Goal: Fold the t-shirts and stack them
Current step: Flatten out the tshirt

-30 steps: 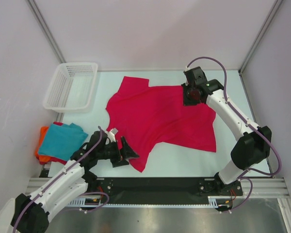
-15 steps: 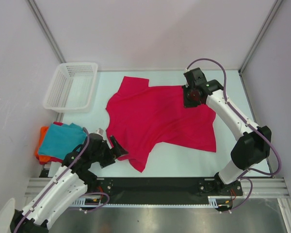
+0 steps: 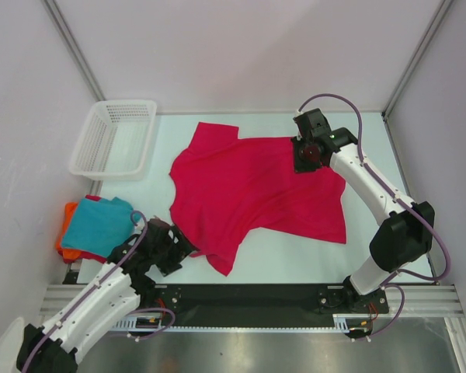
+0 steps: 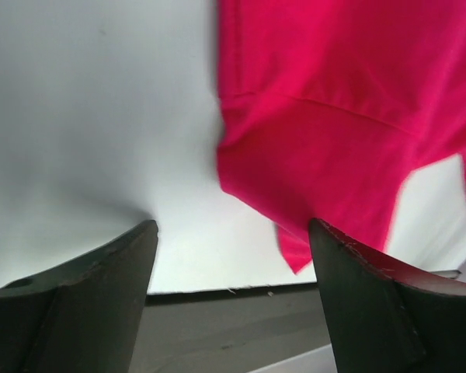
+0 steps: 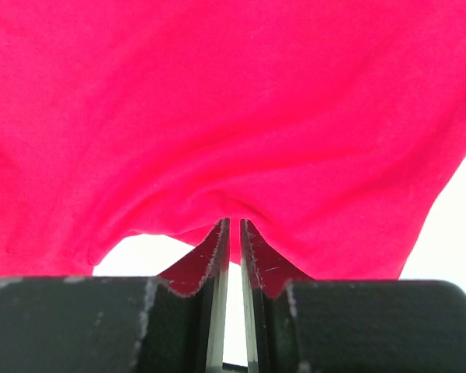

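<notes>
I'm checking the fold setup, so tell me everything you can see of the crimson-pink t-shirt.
The crimson-pink t-shirt is soft plain cloth, unfolded, lying spread and slightly wrinkled across the middle of the white table. One sleeve-like flap points to the far side, another to the near edge. The right gripper is shut, hovering above its right part. The left gripper is open by its near left corner, gripping nothing.

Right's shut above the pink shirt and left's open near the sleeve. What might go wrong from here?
Right gripper pinches only a small bunch at the edge of the crimson shirt; a pull may slip it free. Left gripper is open with the cloth off to one side of the gap, so closing may miss.
</notes>
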